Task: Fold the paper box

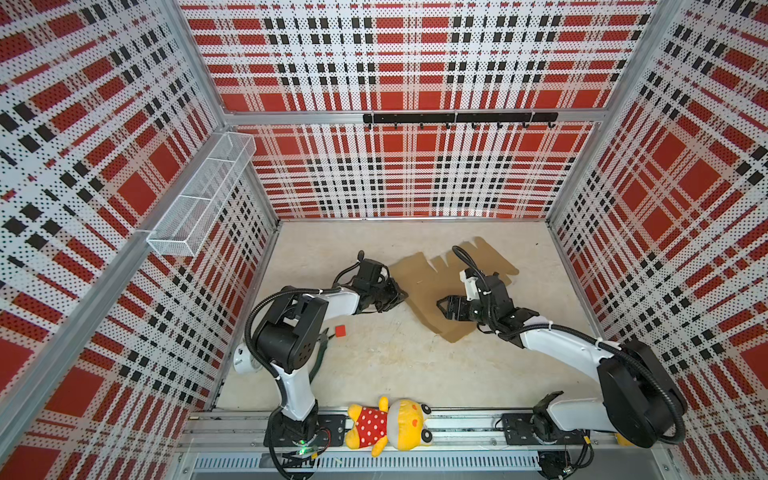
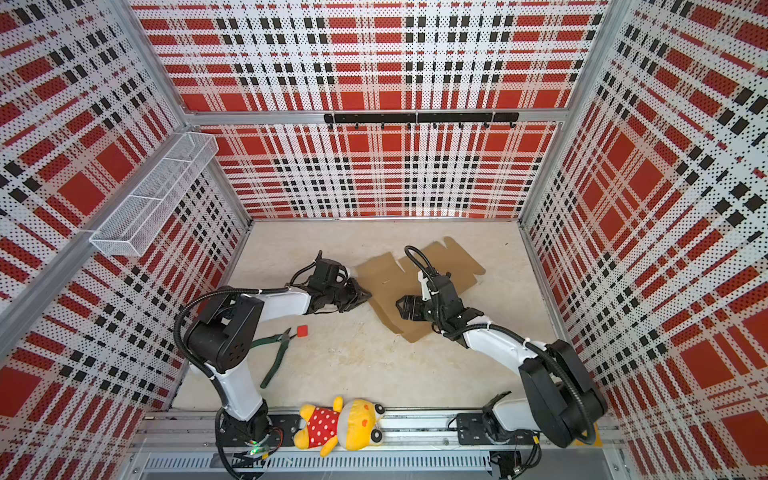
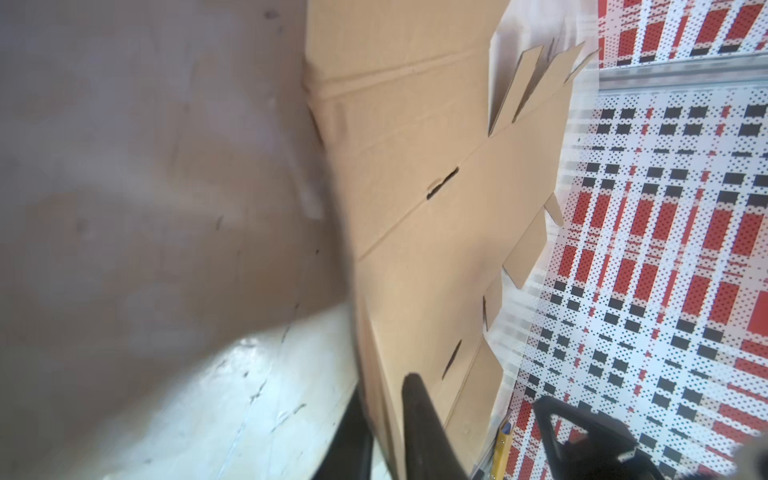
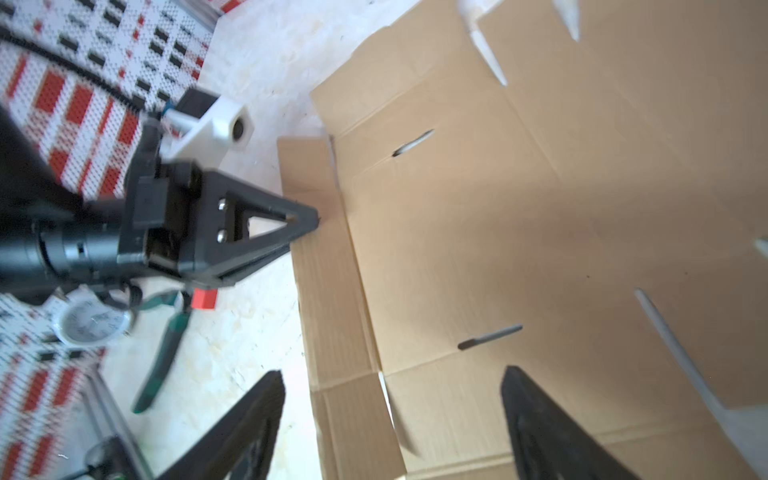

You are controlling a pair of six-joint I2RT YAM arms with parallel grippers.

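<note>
The paper box (image 1: 428, 286), a flat brown die-cut corrugated cardboard sheet with flaps, notches and slits, lies unfolded on the pale mottled surface (image 1: 374, 374). It sits towards the back, between the two arms in both top views.

Left end effector (image 1: 401, 297): at the sheet's left edge. In the left wrist view its black fingers (image 3: 419, 415) are pressed together on the narrow edge flap, pinching the cardboard.

Right end effector (image 4: 392, 372): over the sheet's near part, fingers spread wide, gripping nothing. Contact with the sheet: cannot tell.

A small red cube (image 1: 340, 331) and green-handled pliers (image 2: 276, 357) lie left of the sheet, apart from it. A yellow plush toy in a red polka-dot dress (image 1: 388, 428) lies on the front rail.
</note>
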